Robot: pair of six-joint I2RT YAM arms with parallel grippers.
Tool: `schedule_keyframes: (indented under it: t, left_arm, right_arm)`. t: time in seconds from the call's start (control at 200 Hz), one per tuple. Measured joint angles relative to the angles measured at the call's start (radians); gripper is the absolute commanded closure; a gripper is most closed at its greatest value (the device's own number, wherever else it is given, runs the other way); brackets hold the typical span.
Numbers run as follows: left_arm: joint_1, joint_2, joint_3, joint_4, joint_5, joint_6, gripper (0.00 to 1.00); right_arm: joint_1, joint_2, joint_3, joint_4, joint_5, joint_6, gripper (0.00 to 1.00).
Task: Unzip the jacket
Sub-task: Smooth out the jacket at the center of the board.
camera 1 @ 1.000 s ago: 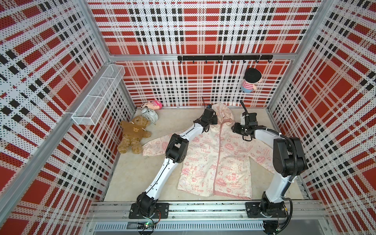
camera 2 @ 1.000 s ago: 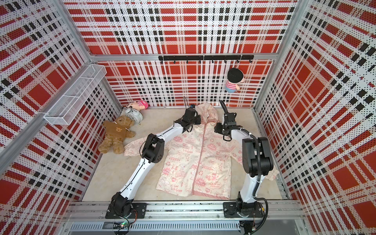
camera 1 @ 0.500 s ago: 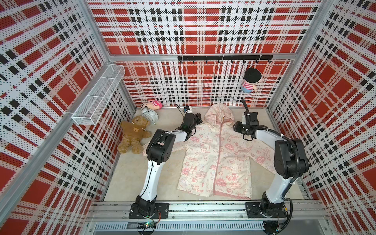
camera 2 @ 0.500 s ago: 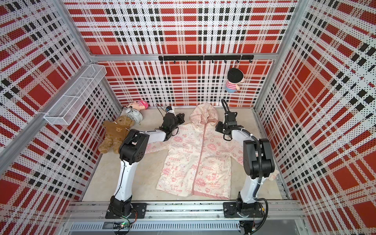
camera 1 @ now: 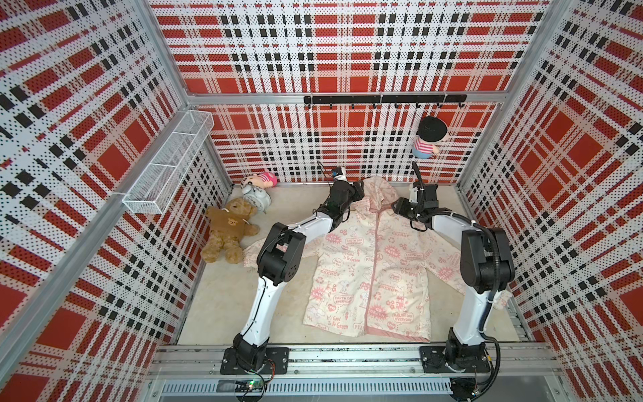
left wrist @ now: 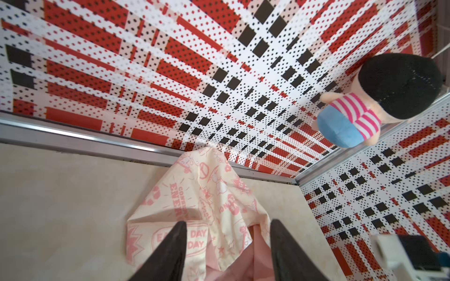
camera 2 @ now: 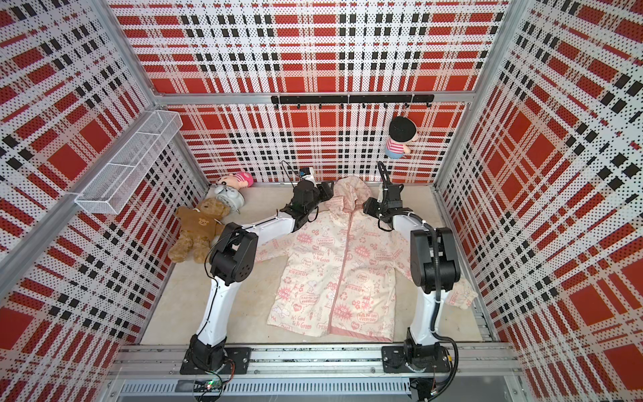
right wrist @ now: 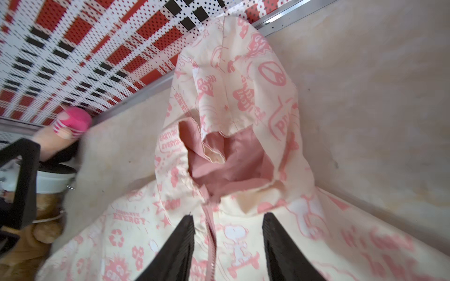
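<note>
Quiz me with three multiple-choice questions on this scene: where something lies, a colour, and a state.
1. Where does the teddy bear lie? A on a wall hook; B next to the alarm clock; C inside a claw.
2. What colour is the zipper of the jacket? A blue; B black; C pink.
3. How is the right claw? A open; B shut empty; C shut on the hood.
Answers: B, it lies by the clock; C, a pink line runs down the front; A, its fingers stand apart astride the zipper.
</note>
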Motion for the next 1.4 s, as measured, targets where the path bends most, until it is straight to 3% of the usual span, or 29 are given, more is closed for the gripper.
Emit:
schedule_keyframes:
  t: [0.1,0.281,0.371,0.696,1.067,1.242,1.403]
  left_arm:
    - [0.01,0.076,0.122,-0.038,0.054,-0.014,0.51]
    - [0.015,0.283,0.395,-0.169,0.148,-0.036,0.48]
    - [0.013,0.341,0.451,-0.231,0.166,-0.046,0.48]
    - [0.01,0.384,0.487,-0.334,0.195,-0.072,0.48]
    - [0.026,0.391,0.472,-0.406,0.169,-0.079,0.52]
    - [0.035,0.377,0.394,-0.354,0.167,-0.078,0.58]
    - [0.039,0.294,0.215,-0.24,0.16,-0.077,0.67]
  right_arm:
    - [-0.008,0.092,0.047,0.078,-0.056,0.087,0.65]
    - [-0.01,0.238,0.162,0.135,-0.119,0.204,0.66]
    - [-0.01,0.268,0.218,0.1,-0.111,0.214,0.65]
    - [-0.024,0.261,0.266,-0.045,0.036,0.14,0.65]
    - [-0.097,0.264,0.295,-0.18,0.088,0.095,0.66]
    - [-0.1,0.286,0.315,-0.186,0.073,0.082,0.67]
    - [-0.1,0.299,0.324,-0.196,0.04,0.066,0.66]
